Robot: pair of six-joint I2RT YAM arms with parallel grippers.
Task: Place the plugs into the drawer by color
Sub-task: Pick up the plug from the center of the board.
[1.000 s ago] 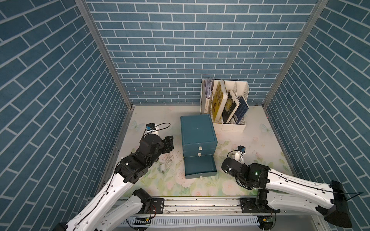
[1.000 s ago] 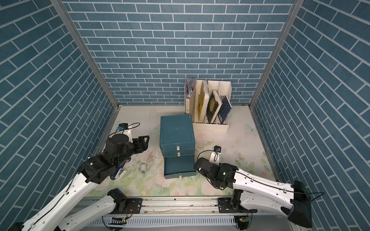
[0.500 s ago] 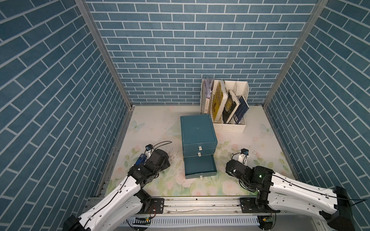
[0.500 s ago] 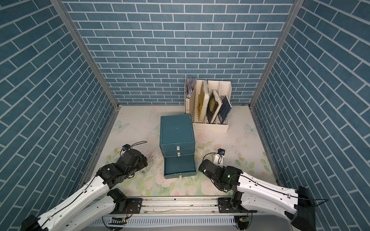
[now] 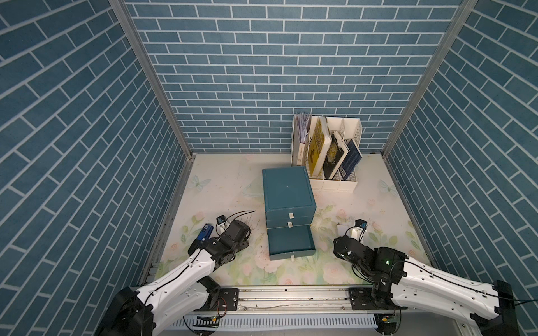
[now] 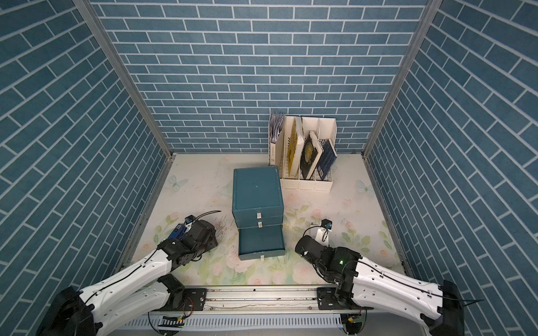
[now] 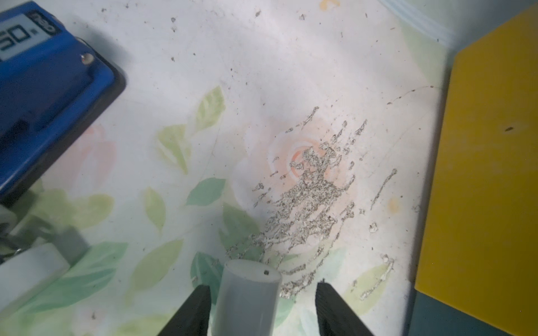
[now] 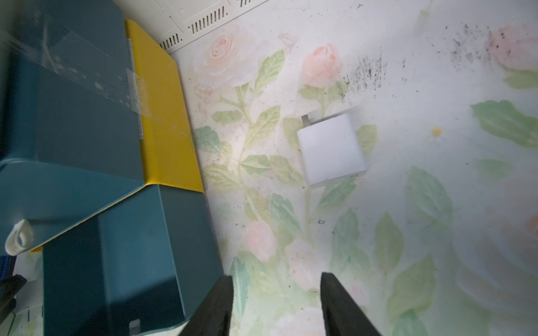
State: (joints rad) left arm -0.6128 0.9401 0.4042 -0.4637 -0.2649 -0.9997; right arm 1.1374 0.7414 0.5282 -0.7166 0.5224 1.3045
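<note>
Beside the drawer (image 5: 288,192), left jaws loosely straddle a pale plug (image 7: 247,293); right jaws gape empty before a white plug (image 8: 332,148).

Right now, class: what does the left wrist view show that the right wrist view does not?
Left wrist only: the display of a blue device and a pale cylinder between the open jaws of the left gripper. Right wrist only: a white plug lying ahead of the open right gripper, and a white tab handle. Both: the floral mat and the yellow side of the drawer cabinet.

left claw (image 7: 262,285) pulled back, lowered around a pale plug (image 7: 247,299), right claw (image 8: 276,277) narrower, drawn slightly back
</note>
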